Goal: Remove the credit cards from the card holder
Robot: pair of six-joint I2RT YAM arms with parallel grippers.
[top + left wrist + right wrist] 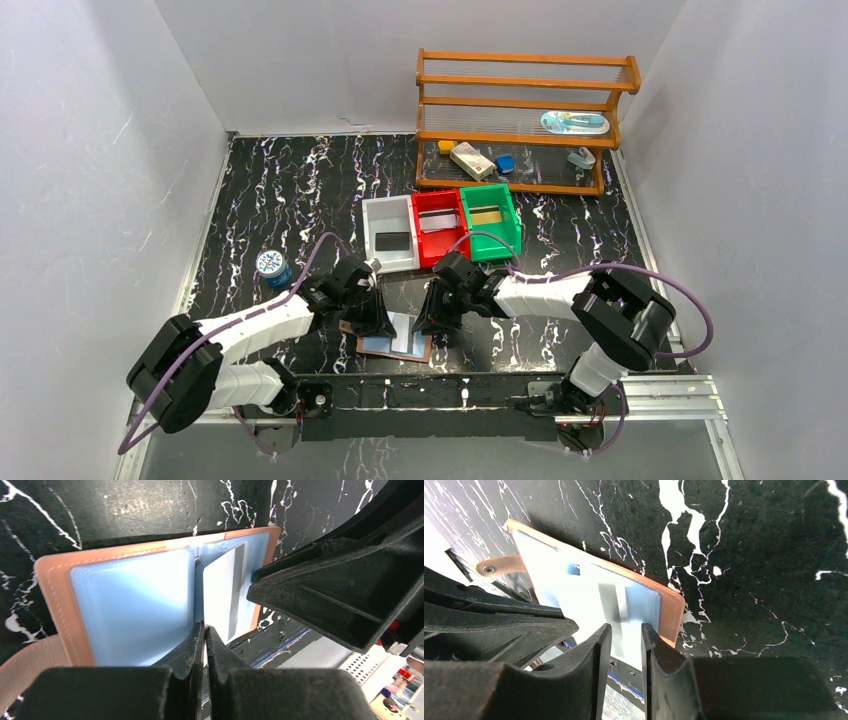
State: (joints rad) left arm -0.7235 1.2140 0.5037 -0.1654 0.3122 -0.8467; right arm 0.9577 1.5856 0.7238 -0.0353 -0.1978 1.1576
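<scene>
The wallet (395, 346) lies open and flat on the bench (300, 190), close to its near edge and between the two arms, blue lining up and tan border showing all round. In the left wrist view a pale card (220, 597) sticks partly out of the pocket on one half, and the other half shows only blue lining. The strap tab (499, 566) pokes out from one side. The left hand (205, 630) is closed, its fingertips pressed together at the card's near corner by the wallet's fold. Whether it pinches the card or only touches it, I cannot tell. The right hand (625, 629) stands part open, with a narrow gap between its fingers above the wallet's near edge, and the pale card shows through that gap. No grip shows there. The hands sit just beside each other over the wallet, and the right one's black body touches or nearly touches the card's far edge in the left wrist view. Farther back stand a white bin (395, 215), a red bin (437, 197) and a green bin (490, 193) in a row, touching. A wooden rack (525, 85) stands behind them and a blue can (272, 264) sits off to the left.
</scene>
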